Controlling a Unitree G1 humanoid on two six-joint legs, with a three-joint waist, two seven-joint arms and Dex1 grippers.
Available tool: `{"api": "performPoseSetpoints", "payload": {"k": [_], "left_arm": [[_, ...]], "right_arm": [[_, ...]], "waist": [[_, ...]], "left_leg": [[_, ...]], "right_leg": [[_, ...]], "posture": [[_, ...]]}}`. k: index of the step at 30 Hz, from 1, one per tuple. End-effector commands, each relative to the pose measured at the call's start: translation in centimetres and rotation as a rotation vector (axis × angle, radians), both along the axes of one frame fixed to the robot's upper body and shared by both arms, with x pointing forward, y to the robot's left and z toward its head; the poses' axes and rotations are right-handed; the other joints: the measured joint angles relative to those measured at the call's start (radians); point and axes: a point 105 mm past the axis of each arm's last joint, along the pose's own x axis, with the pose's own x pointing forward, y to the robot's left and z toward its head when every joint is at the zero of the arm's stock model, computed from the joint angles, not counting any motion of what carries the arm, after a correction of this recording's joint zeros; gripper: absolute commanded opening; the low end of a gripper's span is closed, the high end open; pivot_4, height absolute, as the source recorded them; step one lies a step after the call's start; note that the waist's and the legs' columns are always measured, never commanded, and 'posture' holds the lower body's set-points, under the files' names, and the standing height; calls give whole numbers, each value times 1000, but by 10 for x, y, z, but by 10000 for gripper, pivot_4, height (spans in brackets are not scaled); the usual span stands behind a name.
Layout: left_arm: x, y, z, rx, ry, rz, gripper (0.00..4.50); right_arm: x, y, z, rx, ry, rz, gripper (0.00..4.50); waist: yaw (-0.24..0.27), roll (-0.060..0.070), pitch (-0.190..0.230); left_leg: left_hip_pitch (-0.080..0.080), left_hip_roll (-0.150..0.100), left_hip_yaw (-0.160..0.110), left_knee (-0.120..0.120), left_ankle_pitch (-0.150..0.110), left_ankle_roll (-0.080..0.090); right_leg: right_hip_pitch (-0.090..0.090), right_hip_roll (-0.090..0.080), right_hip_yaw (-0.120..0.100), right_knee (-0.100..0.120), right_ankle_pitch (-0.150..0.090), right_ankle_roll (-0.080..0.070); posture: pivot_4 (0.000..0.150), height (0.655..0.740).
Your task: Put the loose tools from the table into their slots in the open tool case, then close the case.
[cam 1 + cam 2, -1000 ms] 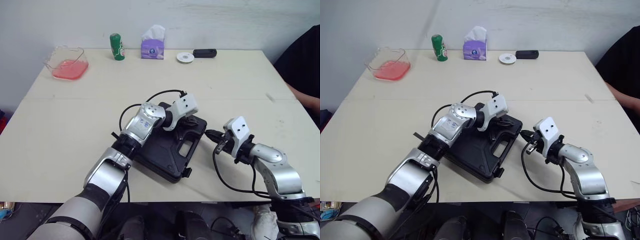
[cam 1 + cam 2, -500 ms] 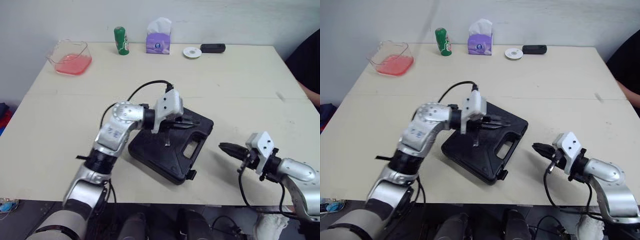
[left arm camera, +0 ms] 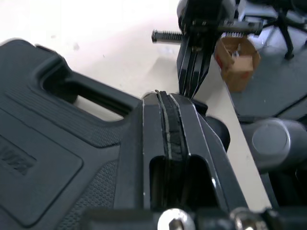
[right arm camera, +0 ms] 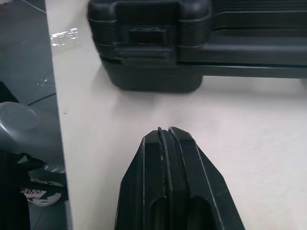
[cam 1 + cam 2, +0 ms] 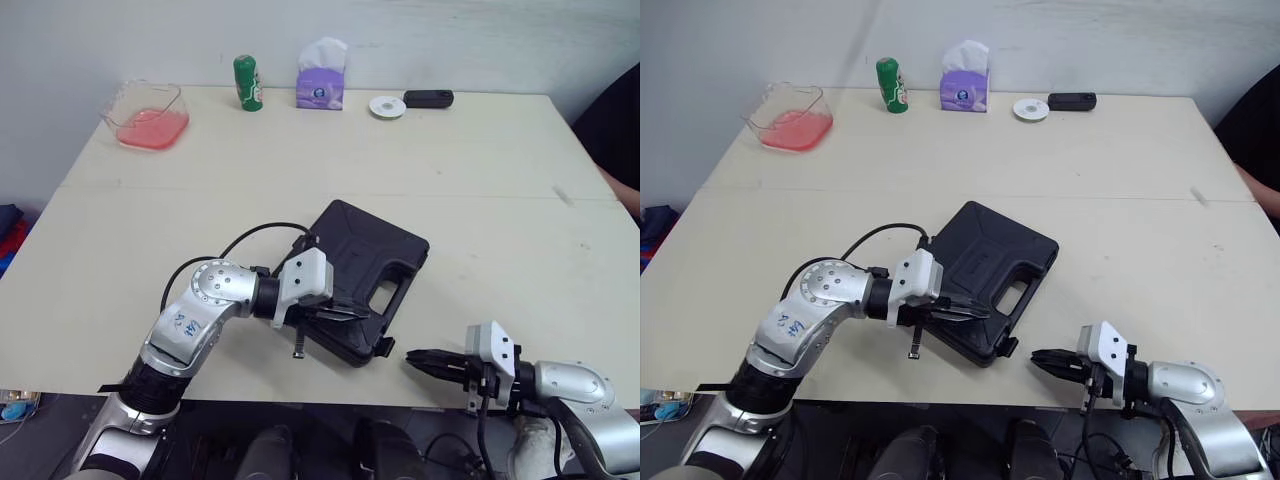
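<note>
Left gripper [image 5: 345, 315]: fingers pressed together, nothing between them. Tips lie over the near edge of the tool case, just beside the handle cut-out. Contact with the lid cannot be told.
Right gripper [image 5: 415, 358]: fingers together, empty. Held low over the table's near edge, pointing toward the case's near corner, a short gap off it.
Tool case [image 5: 365, 260]: black, lid down, lying flat and turned at an angle, in the near middle of the table. Handle cut-out [image 5: 385, 290] on the side toward the right gripper.
Latch [image 4: 146, 40]: on the case's near corner, facing the right gripper, sticking out from the shell.
Table [image 5: 480, 190]: pale top, bare around the case.
Far edge, robot's left to right: clear container [image 5: 150, 125] with pink contents, green can [image 5: 248, 82], purple tissue box [image 5: 321, 85], white disc [image 5: 385, 106], small black device [image 5: 428, 98]. All well apart from the case.
Right margin: a person's dark sleeve [image 5: 615, 120] beside the table.
</note>
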Motion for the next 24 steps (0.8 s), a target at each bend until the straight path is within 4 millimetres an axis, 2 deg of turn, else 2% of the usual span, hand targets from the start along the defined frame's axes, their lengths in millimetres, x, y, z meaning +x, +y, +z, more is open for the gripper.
{"api": "performPoseSetpoints", "payload": {"k": [1, 6, 10, 12, 17, 24], "left_arm": [[-3, -1, -11, 30, -24, -5, 401], [4, -4, -23, 54, 14, 35, 401], [5, 8, -53, 205, 47, 57, 401], [4, 12, -61, 247, 55, 59, 401], [3, 14, -68, 249, 71, 87, 401], [3, 13, -70, 240, 87, 96, 401]], "right_arm": [[-3, 13, 4, 18, -29, 36, 0], [1, 19, 8, 40, -46, 40, 0], [4, 24, 17, 49, -81, 62, 0], [5, 24, 19, 51, -87, 64, 0], [2, 30, 32, 78, -117, 97, 0], [7, 42, 46, 117, -142, 115, 0]], "waist": [[0, 1, 0], [4, 1, 0], [2, 2, 0], [1, 2, -1], [1, 3, -1], [0, 4, -4]], "left_leg": [[0, 0, 0, 0, 0, 0], [0, 0, 0, 0, 0, 0], [1, 0, 0, 0, 0, 0], [3, 0, -1, 0, 0, 0], [15, 2, -1, -2, -4, -2], [17, 3, -1, -2, -4, -3]], "right_leg": [[0, 0, 0, 0, 0, 0], [0, -1, 0, 0, 0, 0], [2, -1, 0, 0, 0, 0], [4, -1, 0, -1, 0, 0], [15, -2, 0, -4, -2, -2], [15, -2, 0, -3, -2, -3]], "posture": [[1500, 7400], [1500, 7400], [1500, 7400], [1500, 7400], [1500, 7400], [1500, 7400]]}}
